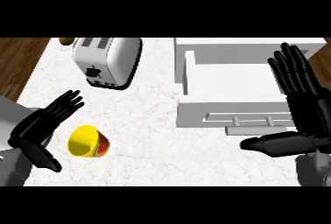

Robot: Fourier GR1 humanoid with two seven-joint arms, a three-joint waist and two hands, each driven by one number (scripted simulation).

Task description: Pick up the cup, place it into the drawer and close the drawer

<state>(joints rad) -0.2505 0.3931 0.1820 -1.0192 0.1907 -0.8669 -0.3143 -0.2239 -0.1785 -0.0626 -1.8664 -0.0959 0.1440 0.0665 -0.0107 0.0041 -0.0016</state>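
A yellow cup (pixel 87 141) with a red band lies on its side on the white marble counter (pixel 155 109), its mouth turned toward the lower left. My left hand (pixel 43 124) sits just left of the cup, fingers straight and thumb pointing down, not touching it. The white drawer (pixel 233 89) stands pulled open at the right, its inside bare and its handle (pixel 252 119) on the front panel. My right hand (pixel 301 103) is open at the drawer's right side, fingers up and thumb stretched left below the drawer front.
A white toaster (pixel 107 59) stands at the back left of the counter. A small brown object (pixel 66 41) peeks out behind it. Wooden floor shows beyond the counter's left edge.
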